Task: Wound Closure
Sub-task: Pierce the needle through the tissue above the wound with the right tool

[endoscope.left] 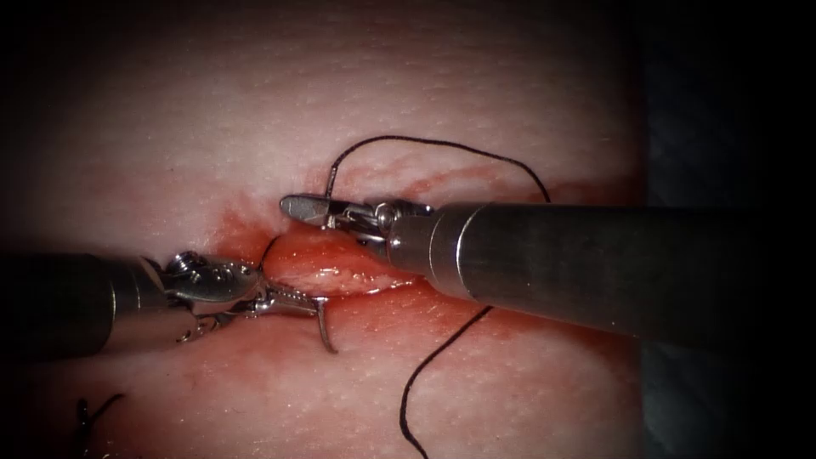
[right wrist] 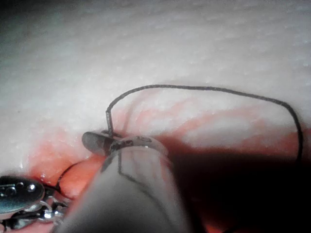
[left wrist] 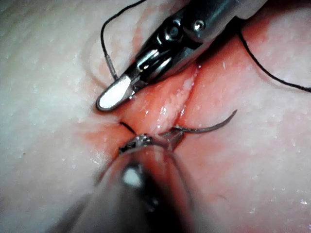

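A curved steel needle (endoscope.left: 324,327) sits below the red gaping cut (endoscope.left: 336,265) in the pale pork tissue (endoscope.left: 476,110), gripped by the left tool (endoscope.left: 293,304) near 1 end, seemingly partly in the tissue. The right tool (endoscope.left: 306,207), jaws closed, rests on the upper edge, perhaps pinching black thread (endoscope.left: 442,146).

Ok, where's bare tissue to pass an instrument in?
Bare tissue above the thread loop, and below the cut between needle and trailing thread. Crowded at the cut: left tool, jaws shut, grips the needle, partly in tissue; right tool beside its tail, hold unclear.
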Controlling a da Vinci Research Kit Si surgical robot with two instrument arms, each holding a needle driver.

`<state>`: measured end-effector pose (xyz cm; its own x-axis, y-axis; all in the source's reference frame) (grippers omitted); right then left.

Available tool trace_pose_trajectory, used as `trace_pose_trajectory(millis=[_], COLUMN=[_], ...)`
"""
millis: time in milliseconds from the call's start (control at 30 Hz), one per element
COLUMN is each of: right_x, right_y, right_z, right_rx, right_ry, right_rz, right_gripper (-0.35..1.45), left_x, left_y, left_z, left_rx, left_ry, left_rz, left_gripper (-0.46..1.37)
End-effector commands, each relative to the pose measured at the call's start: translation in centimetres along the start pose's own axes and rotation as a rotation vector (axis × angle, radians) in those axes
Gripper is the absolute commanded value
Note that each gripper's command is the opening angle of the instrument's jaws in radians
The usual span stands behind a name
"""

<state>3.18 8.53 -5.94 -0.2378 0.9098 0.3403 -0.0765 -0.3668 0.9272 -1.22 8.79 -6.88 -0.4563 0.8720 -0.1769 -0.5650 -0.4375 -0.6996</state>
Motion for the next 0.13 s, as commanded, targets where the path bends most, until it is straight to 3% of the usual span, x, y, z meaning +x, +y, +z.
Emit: trace_pose_trajectory(millis=[33, 133], right_x=[-0.01, -0.01], right_y=[-0.01, -0.01], right_z=[0.00, 0.00], right_rx=[-0.004, -0.004], right_ry=[-0.002, -0.001], right_rz=[0.001, 0.001], right_gripper=[-0.35, -0.35], left_x=[0.00, 0.00], left_y=[0.00, 0.00], left_z=[0.00, 0.01], left_rx=[0.006, 0.006], left_ry=[0.000, 0.000], left_rz=[0.001, 0.001], left_gripper=[-0.07, -0.07])
